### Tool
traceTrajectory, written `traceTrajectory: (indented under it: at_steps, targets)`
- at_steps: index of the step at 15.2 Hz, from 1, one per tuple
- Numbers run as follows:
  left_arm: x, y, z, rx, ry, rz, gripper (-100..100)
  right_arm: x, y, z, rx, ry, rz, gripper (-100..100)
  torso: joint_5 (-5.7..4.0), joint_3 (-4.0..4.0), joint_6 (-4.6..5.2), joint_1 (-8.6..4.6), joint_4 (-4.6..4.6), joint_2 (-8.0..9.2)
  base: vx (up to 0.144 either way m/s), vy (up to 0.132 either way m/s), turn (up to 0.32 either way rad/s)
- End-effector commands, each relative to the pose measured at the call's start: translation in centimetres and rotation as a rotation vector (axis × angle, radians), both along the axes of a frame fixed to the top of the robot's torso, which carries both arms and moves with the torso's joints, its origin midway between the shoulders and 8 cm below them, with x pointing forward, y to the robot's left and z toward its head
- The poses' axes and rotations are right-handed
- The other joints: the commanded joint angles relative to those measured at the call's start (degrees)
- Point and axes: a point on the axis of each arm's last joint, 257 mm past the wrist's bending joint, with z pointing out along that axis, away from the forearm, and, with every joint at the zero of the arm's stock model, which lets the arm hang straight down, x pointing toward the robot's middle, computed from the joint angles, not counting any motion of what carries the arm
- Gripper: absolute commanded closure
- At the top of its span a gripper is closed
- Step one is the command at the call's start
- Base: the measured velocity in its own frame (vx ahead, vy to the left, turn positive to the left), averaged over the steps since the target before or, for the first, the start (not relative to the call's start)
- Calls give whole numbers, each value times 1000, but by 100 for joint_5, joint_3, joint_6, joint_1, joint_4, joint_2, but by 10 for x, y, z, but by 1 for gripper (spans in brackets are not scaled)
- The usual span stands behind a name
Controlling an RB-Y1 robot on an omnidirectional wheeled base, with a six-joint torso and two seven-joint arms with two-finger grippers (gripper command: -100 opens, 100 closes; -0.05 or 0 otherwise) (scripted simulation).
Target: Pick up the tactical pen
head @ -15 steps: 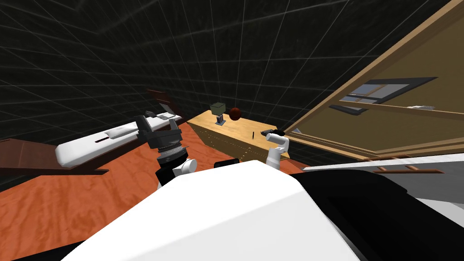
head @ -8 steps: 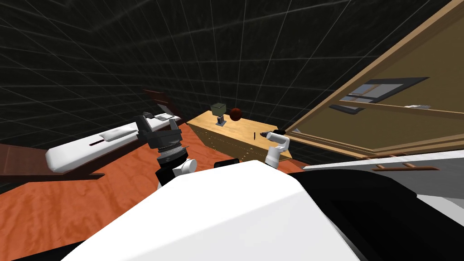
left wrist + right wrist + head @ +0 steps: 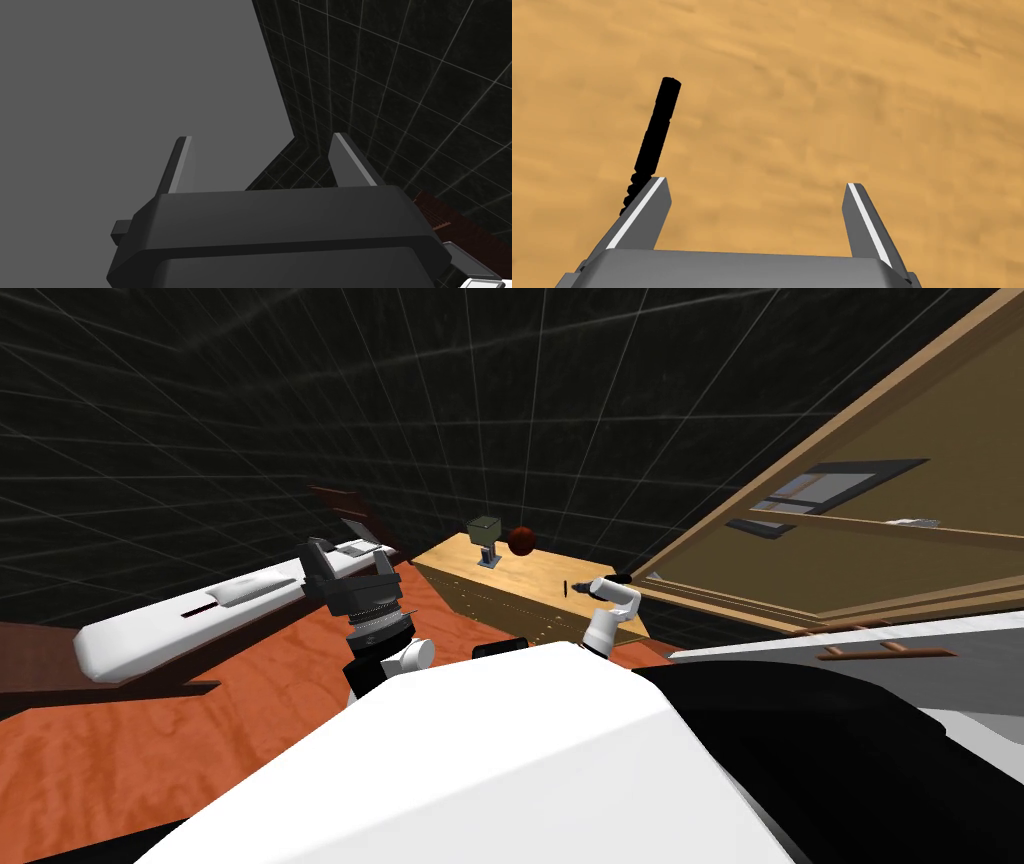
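The tactical pen (image 3: 656, 131) is a slim black rod lying flat on a light wooden dresser top (image 3: 822, 100). My right gripper (image 3: 757, 192) hovers over that top, open, and the pen runs under and past the tip of one finger (image 3: 643, 210), outside the gap. In the head view the pen (image 3: 565, 587) lies just left of my right gripper (image 3: 581, 586) on the dresser (image 3: 540, 573). My left gripper (image 3: 260, 145) is open and holds nothing, raised at the left (image 3: 322, 556).
A small green box on a stand (image 3: 484, 531) and a dark red ball (image 3: 519, 540) sit at the dresser's far end. A white bed (image 3: 200, 613) lies to the left on the orange wooden floor (image 3: 150, 728). A tan wall with a window (image 3: 830, 488) rises at the right.
My right gripper has moved left across the dresser top toward the pen. The head view has shifted slightly. The left arm has held still.
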Motion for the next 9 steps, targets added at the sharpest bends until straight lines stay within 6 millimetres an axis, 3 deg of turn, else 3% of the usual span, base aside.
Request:
traceTrajectory:
  at_steps: [1,9]
  targets:
    - [0,0,0,0,0,0,0,-3,4,-5,32,15,-11,-100,0,0,0,0,0,0,30,42,-19]
    - [0,0,0,0,0,0,0,-18,28,-28,239,67,-103,-100,0,2,0,-3,1,3,34,47,-34]
